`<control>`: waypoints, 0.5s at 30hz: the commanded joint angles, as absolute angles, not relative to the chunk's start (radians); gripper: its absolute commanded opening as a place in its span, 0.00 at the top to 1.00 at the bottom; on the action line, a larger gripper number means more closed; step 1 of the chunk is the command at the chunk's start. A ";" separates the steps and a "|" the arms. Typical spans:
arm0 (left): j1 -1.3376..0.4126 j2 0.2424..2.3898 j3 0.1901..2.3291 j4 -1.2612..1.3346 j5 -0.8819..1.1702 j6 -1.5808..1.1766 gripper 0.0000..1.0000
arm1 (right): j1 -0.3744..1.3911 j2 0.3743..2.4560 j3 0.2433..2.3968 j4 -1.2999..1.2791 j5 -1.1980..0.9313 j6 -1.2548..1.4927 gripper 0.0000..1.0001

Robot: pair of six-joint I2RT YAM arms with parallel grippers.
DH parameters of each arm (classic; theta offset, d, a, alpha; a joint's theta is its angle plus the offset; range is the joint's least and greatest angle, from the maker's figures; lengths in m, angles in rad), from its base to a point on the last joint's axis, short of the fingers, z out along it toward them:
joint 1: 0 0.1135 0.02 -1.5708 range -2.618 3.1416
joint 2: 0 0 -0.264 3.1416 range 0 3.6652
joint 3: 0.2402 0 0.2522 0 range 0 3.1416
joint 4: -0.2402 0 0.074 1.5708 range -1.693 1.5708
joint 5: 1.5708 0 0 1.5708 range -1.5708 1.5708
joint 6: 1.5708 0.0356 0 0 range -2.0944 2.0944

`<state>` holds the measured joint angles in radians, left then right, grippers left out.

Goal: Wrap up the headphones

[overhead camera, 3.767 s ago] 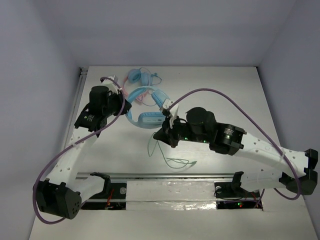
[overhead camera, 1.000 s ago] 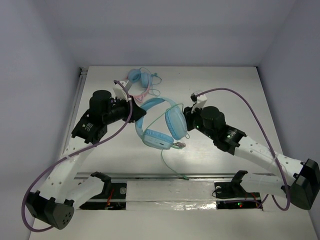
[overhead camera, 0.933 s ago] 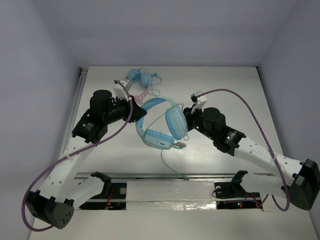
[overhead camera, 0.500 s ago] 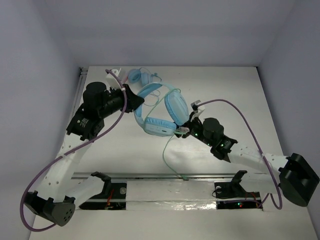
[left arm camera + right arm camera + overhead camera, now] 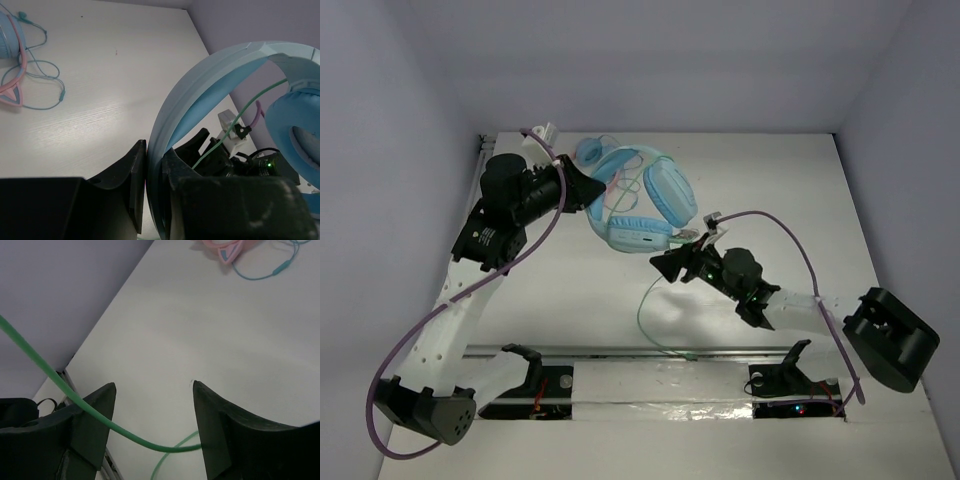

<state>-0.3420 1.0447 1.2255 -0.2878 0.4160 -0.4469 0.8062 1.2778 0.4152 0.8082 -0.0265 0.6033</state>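
Note:
The large light-blue headphones (image 5: 655, 190) hang above the table at the back centre. My left gripper (image 5: 588, 190) is shut on their blue headband (image 5: 200, 85), which runs up between the jaws (image 5: 154, 150). One padded cup (image 5: 295, 130) shows at the right of the left wrist view. The thin pale green cable (image 5: 645, 305) drops from the cups and trails to the near rail. My right gripper (image 5: 665, 265) sits low, in front of the headphones, and is open. The cable (image 5: 75, 397) crosses loosely between its fingers (image 5: 152, 390), and neither pad presses on it.
A smaller blue pair with a pink cat-ear headband (image 5: 592, 153) and its thin cord (image 5: 47, 95) lies at the back of the table, behind the left gripper. A metal rail (image 5: 620, 352) runs along the near edge. Walls close in on the left, back and right.
The right gripper has opened, left the ear cup and dropped toward the near side by the cable. The left arm has carried the headphones up and toward the back.

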 commanded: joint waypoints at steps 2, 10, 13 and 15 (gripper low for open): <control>-0.333 1.014 1.284 -0.140 0.460 -0.541 1.00 | 0.804 1.334 0.408 0.988 -0.006 0.609 0.31; -0.313 1.012 1.273 -0.092 0.492 -0.600 1.00 | 0.782 1.459 0.423 1.127 -0.050 0.614 0.33; -0.313 1.014 1.269 -0.081 0.495 -0.607 1.00 | 0.782 1.543 0.448 1.187 -0.086 0.627 0.34; -0.313 1.017 1.269 -0.081 0.495 -0.609 1.00 | 0.782 1.612 0.472 1.224 -0.098 0.641 0.34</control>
<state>-0.3183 1.0443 1.2255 -0.2047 0.4576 -0.5407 0.7853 1.5482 0.4259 1.0763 -0.0662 0.6285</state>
